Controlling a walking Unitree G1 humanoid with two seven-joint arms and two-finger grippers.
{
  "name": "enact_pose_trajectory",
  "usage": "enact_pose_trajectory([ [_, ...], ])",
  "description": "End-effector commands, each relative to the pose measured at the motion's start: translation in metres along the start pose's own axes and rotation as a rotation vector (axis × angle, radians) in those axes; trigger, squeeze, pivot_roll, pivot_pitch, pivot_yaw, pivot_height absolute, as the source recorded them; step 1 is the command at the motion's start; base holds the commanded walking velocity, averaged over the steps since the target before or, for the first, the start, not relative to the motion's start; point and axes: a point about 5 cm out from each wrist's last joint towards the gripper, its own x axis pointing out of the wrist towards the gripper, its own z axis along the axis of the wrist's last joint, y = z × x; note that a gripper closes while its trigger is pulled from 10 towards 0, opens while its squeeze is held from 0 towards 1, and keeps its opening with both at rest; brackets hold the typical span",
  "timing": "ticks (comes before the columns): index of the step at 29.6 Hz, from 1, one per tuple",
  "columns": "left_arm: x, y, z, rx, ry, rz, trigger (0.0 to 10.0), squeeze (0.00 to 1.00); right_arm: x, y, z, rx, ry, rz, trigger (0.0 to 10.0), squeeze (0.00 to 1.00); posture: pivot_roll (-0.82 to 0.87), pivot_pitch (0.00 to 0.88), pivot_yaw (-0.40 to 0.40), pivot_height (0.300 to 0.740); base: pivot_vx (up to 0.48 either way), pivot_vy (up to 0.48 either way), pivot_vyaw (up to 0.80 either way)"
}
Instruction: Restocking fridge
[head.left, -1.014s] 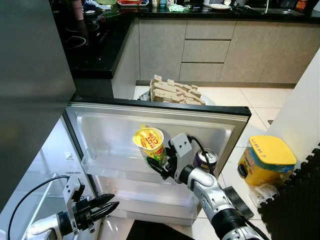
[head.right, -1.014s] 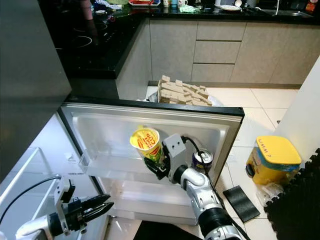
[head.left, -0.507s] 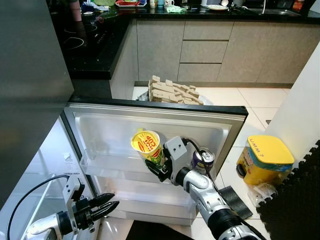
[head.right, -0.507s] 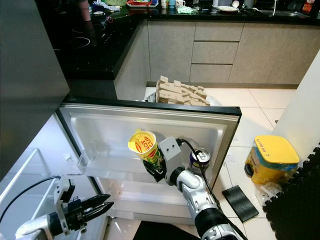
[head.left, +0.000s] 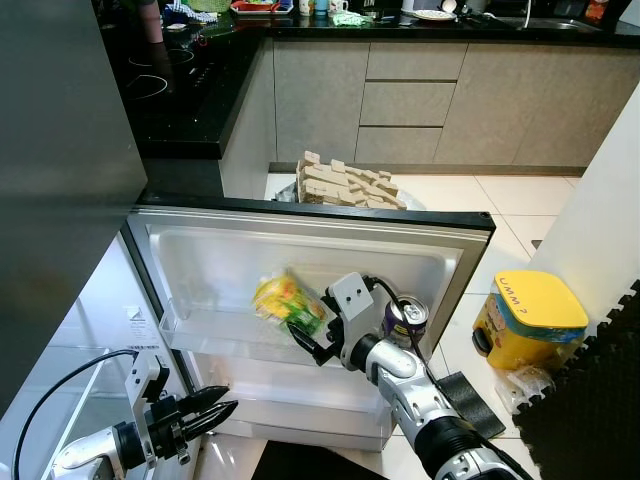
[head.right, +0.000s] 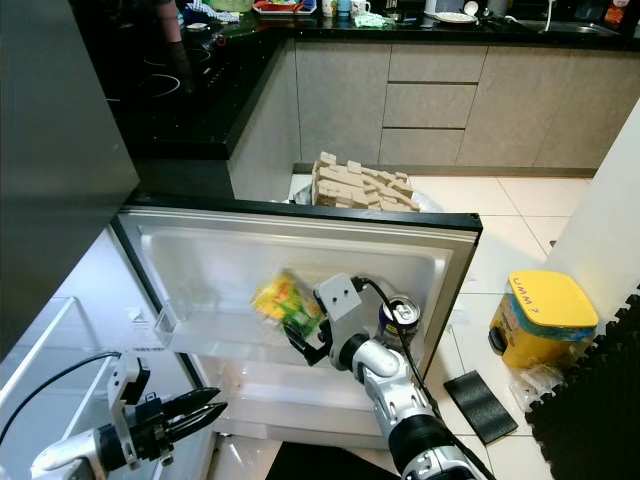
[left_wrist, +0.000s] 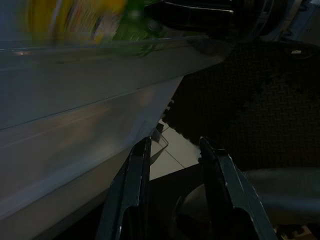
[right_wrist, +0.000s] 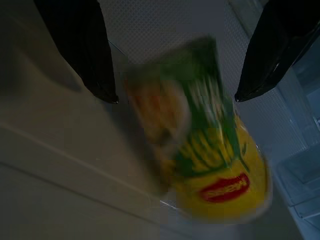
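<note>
fridge door (head.left: 300, 222) swung open, upper door shelf (head.left: 215, 335) facing up. noodle cup (head.left: 288, 300) tipped on its side and motion-blurred, dropping into that shelf, apparently free of any grip. right claw (head.left: 318, 338) just beside the cup, fingers spread wide either side of it in the right wrist view, nothing held. can (head.left: 405, 318) standing further along the same shelf, by the right arm. left claw (head.left: 210, 412) low by the lower door shelf, fingers a narrow gap apart, empty, idle.

progress, judged: can placed; cup released but not settled, likely to end lying down rather than upright. may need righting. yellow tub (head.left: 530, 318) on the floor beyond the door, possibly stock yet to go in. door left to close.
</note>
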Motion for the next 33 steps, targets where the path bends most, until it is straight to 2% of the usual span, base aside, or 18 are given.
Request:
enact_pose_trajectory([
  [1, -0.007, 0.004, 0.006, 0.024, 0.012, 0.014, 10.0, 0.00, 0.000, 0.001, -0.004, 0.010, 0.018, 0.003, 10.0, 0.64, -0.06, 0.000, -0.029, 0.740, 0.000, 0.000, 0.00],
  [3, -0.007, 0.004, 0.006, 0.024, 0.012, 0.014, 10.0, 0.00, 0.000, 0.001, -0.004, 0.010, 0.018, 0.003, 10.0, 0.64, -0.06, 0.000, -0.029, 0.740, 0.000, 0.000, 0.00],
  [5, -0.007, 0.005, 0.008, 0.027, 0.010, 0.018, 10.0, 0.00, 0.000, 0.000, -0.002, 0.014, 0.011, 0.007, 10.0, 0.56, -0.06, 0.000, -0.029, 0.740, 0.000, 0.000, 0.00],
  [9, -0.007, 0.005, 0.007, 0.028, 0.010, 0.021, 10.0, 0.00, -0.001, -0.002, 0.002, 0.010, 0.003, 0.020, 10.0, 0.52, -0.06, 0.000, -0.029, 0.740, 0.000, 0.000, 0.00],
  [12, -0.006, 0.006, 0.009, 0.029, -0.004, 0.021, 10.0, 0.00, -0.001, -0.001, 0.015, 0.012, -0.057, 0.076, 10.0, 0.20, -0.06, 0.000, -0.029, 0.740, 0.000, 0.000, 0.00],
  [13, -0.006, 0.006, 0.009, 0.029, -0.004, 0.021, 10.0, 0.00, -0.001, -0.001, 0.015, 0.012, -0.057, 0.076, 10.0, 0.20, -0.06, 0.000, -0.029, 0.740, 0.000, 0.000, 0.00],
  [14, -0.006, 0.006, 0.011, 0.031, -0.014, 0.024, 10.0, 0.00, -0.002, 0.001, 0.021, 0.017, -0.086, 0.127, 10.0, 0.00, -0.06, 0.000, -0.029, 0.740, 0.000, 0.000, 0.00],
  [15, -0.006, 0.006, 0.011, 0.031, -0.014, 0.024, 10.0, 0.00, -0.002, 0.001, 0.021, 0.017, -0.086, 0.127, 10.0, 0.00, -0.06, 0.000, -0.029, 0.740, 0.000, 0.000, 0.00],
  [16, -0.007, 0.007, 0.012, 0.032, -0.020, 0.026, 10.0, 0.00, -0.005, 0.003, 0.026, 0.014, -0.110, 0.182, 10.0, 0.00, -0.06, 0.000, -0.029, 0.740, 0.000, 0.000, 0.00],
  [18, -0.007, 0.007, 0.012, 0.032, -0.020, 0.026, 10.0, 0.00, -0.005, 0.003, 0.026, 0.014, -0.110, 0.182, 10.0, 0.00, -0.06, 0.000, -0.029, 0.740, 0.000, 0.000, 0.00],
  [20, -0.007, 0.008, 0.012, 0.029, -0.025, 0.029, 10.0, 0.00, -0.012, 0.010, 0.034, 0.000, -0.135, 0.312, 10.0, 0.00, -0.07, 0.000, -0.030, 0.740, 0.000, 0.000, 0.00],
  [25, -0.007, 0.006, 0.007, 0.003, -0.020, 0.032, 10.0, 0.00, -0.026, 0.021, 0.042, -0.007, -0.146, 0.499, 10.0, 0.00, -0.07, 0.000, -0.029, 0.740, 0.000, 0.000, 0.00],
  [33, -0.008, 0.004, -0.002, -0.036, -0.010, 0.039, 10.0, 0.00, -0.039, 0.032, 0.047, 0.000, -0.151, 0.646, 10.0, 0.00, -0.07, 0.000, -0.027, 0.740, 0.000, 0.000, 0.00],
])
